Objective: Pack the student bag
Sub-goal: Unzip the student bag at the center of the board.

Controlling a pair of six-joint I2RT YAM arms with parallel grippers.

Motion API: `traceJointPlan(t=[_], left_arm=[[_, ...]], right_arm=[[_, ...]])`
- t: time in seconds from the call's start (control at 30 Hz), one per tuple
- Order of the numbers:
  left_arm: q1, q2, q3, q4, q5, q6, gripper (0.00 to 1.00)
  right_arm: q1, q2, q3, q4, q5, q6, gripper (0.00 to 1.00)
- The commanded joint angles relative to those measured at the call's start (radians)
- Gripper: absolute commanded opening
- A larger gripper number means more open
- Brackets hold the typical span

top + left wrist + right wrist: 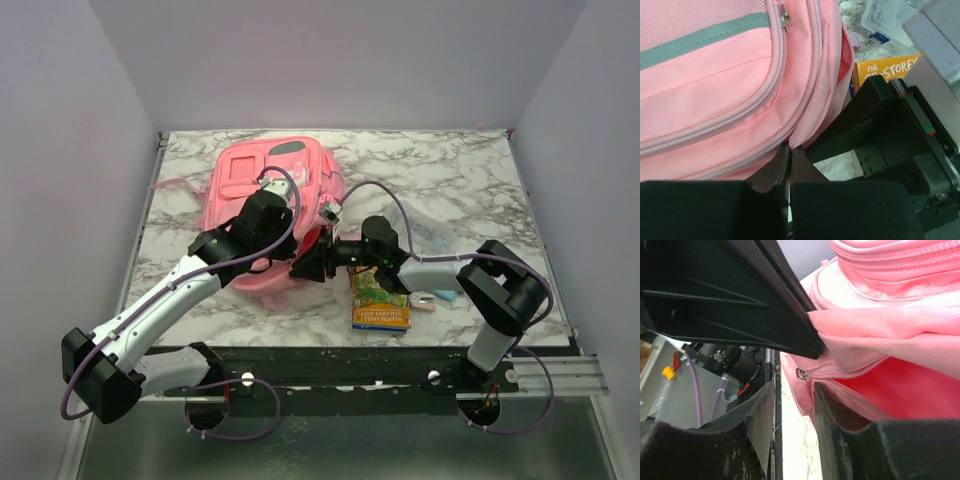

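In the top view, the left arm (170, 295) is seen reaching from the near left corner of the table (480, 170) to the student bag (250, 185), which lies flat on the left half, nearer the far edge. The arm's wrist is bent down over the bag's near right edge, and its tip is hidden beneath it. The right arm (440, 270) is folded low from the near right corner, with the right gripper (312, 266) set at that same bag edge. A book (380, 300) lies at the near edge, partly covered by this arm. Open marble is left toward the right edge and the far right corner.

In the left wrist view, the left gripper (790, 150) is shown closed, with a fold of the bag's pink edge pinched between its fingers. The right gripper's black body crowds the right side. The book is cut off behind it, and a clear plastic box (890, 22) is cropped by the top of the frame.

In the right wrist view, the right gripper's jaws are held partly apart around the bag's zip edge, with the zip pull (801, 373) just past the tips. Whether the fabric is pressed cannot be told. Pink cloth is seen drawn taut from a left finger (740, 305).
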Motion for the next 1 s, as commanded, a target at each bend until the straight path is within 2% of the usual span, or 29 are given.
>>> traceJointPlan(t=[0.0, 0.1, 0.2, 0.33, 0.4, 0.53, 0.63, 0.73, 0.87, 0.97], left_arm=[[0.001, -0.028, 0.065, 0.091, 0.042, -0.05, 0.0], [0.0, -0.027, 0.068, 0.092, 0.045, -0.057, 0.0], [0.001, -0.023, 0.075, 0.092, 0.049, -0.07, 0.0], [0.001, -0.015, 0.087, 0.092, 0.055, -0.073, 0.0], [0.001, -0.017, 0.088, 0.091, 0.053, -0.078, 0.0], [0.001, -0.022, 0.087, 0.091, 0.048, -0.09, 0.0], [0.0, -0.03, 0.083, 0.091, 0.029, -0.091, 0.0], [0.001, -0.042, 0.072, 0.091, 0.0, -0.085, 0.0], [0.0, -0.066, 0.05, 0.061, -0.066, -0.054, 0.0], [-0.007, -0.098, 0.041, 0.005, -0.162, -0.068, 0.0]], right_arm=[[0.062, -0.065, -0.043, -0.083, 0.315, -0.127, 0.43], [0.117, -0.1, -0.059, -0.116, 0.491, -0.198, 0.42], [0.175, -0.121, -0.055, -0.154, 0.679, -0.252, 0.35], [0.248, -0.123, -0.062, -0.158, 0.874, -0.328, 0.35], [0.267, -0.115, -0.048, -0.184, 0.944, -0.336, 0.31], [0.309, -0.09, -0.028, -0.209, 1.059, -0.366, 0.28], [0.344, -0.087, -0.025, -0.21, 1.155, -0.397, 0.21], [0.347, -0.099, -0.043, -0.192, 1.155, -0.415, 0.02], [0.347, -0.12, -0.025, -0.26, 0.996, -0.459, 0.01], [0.331, -0.117, 0.001, -0.308, 0.748, -0.496, 0.01]])
